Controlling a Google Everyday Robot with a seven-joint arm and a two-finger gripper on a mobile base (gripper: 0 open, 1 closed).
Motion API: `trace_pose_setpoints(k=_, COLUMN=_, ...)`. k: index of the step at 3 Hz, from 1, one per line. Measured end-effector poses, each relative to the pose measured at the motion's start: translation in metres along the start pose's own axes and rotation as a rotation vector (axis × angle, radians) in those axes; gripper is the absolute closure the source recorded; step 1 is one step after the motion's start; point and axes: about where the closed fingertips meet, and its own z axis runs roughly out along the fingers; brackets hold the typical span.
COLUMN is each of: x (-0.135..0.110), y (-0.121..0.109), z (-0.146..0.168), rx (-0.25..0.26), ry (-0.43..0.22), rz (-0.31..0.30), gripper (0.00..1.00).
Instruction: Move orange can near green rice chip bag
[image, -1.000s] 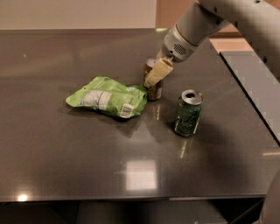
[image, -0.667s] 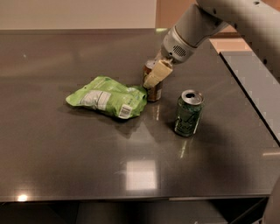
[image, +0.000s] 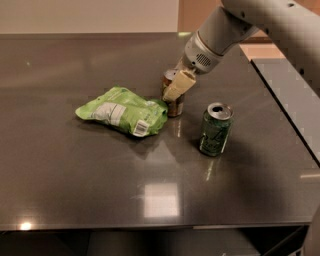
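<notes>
Orange can (image: 175, 108): upright on the dark table (image: 75, 180), at the right-hand end of the green rice chip bag (image: 122, 110), touching it or just short of touching (the gap, if any, does not show). Only its lower body and a bit of silver rim are visible.
Gripper (image: 173, 93): down at the orange can, its pale tip slanting across the upper front of the can, with the arm (image: 220, 35) reaching in from the upper right.
Grip state: cannot tell. It may be clamped on the can or merely standing around it.
Green rice chip bag: lying flat, white label panel up, barcode corner toward the camera.
Green can (image: 216, 129): upright, top opened, well to the right of the orange can and apart from it. Not part of the job.
Handling, can: judged a thin metal wall, rigid enough for a side pinch but likely to dent under a hard squeeze. The smooth, glossy skin could slip. Weight unknown (full or empty cannot be read from here).
Where to hold: across the round body at mid-height or a little above, pads square to the wall. Too high a hold risks tipping it.
Handling, bag: soft, light and crinkly. A nudge from the can would probably shift it.
Progress: can already sits next to the bag, so the placing looks done or nearly so.
Risk: a sideways pull-away could topple the can onto the bag.
</notes>
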Motion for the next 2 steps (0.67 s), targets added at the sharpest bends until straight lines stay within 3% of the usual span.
trace_pose_setpoints(k=1, x=-0.0006, y=0.0003, z=0.0022, rx=-0.003, ry=0.0, rz=-0.001, gripper=0.12)
trace_pose_setpoints(k=2, x=-0.0011, y=0.0006, z=0.0041, rx=-0.006, ry=0.001, rz=-0.002, gripper=0.0)
